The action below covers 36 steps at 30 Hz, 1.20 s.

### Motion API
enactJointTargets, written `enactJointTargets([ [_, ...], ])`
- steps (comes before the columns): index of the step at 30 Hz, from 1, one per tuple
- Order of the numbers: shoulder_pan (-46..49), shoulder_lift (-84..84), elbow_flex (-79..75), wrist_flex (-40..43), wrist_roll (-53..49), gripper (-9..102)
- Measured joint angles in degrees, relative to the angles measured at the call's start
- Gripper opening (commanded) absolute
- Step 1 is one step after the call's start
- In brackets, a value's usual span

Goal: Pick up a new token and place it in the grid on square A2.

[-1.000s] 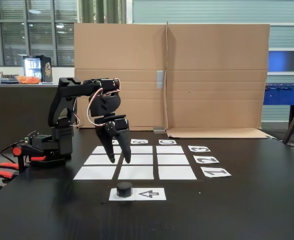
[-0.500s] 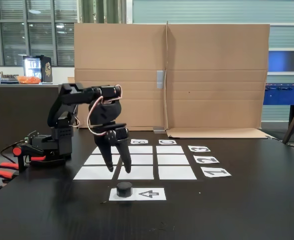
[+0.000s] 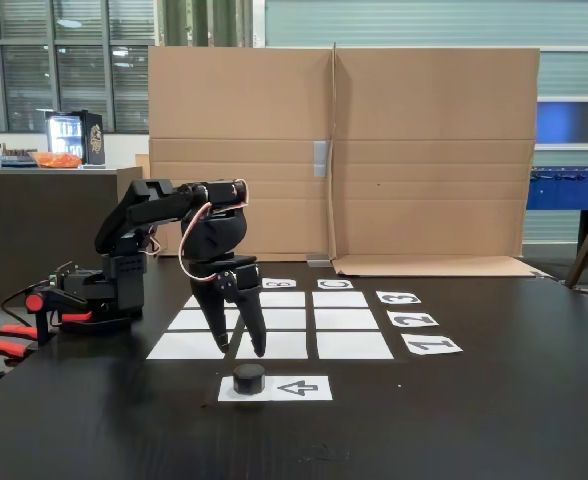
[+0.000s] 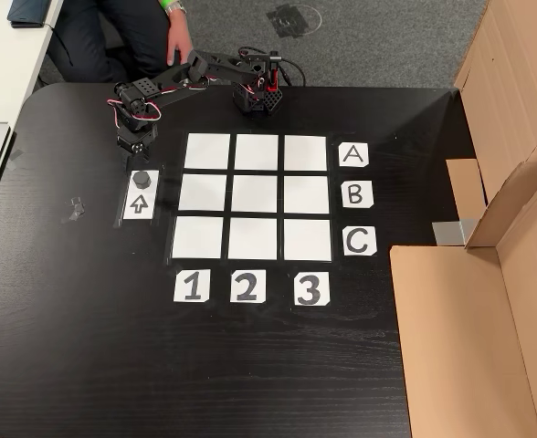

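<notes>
In the fixed view, the small black round puck token (image 3: 249,378) sits flat on the near white paper sheet printed with an arrow (image 3: 299,387), whose arrow points at the puck. Just beyond the sheet, the black arm's jaws (image 3: 241,349) hang apart, tips down, above the puck. Farther on lies the white nine-cell paper grid (image 4: 257,196), labelled A, B, C and 1, 2, 3; square A2 (image 4: 256,151) is bare.
</notes>
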<state>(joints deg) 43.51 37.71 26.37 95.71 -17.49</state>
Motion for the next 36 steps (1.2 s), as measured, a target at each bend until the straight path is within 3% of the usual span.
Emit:
enactJointTargets([
  [36,-1.0,-8.9,-9.8,0.1,-5.2,26],
])
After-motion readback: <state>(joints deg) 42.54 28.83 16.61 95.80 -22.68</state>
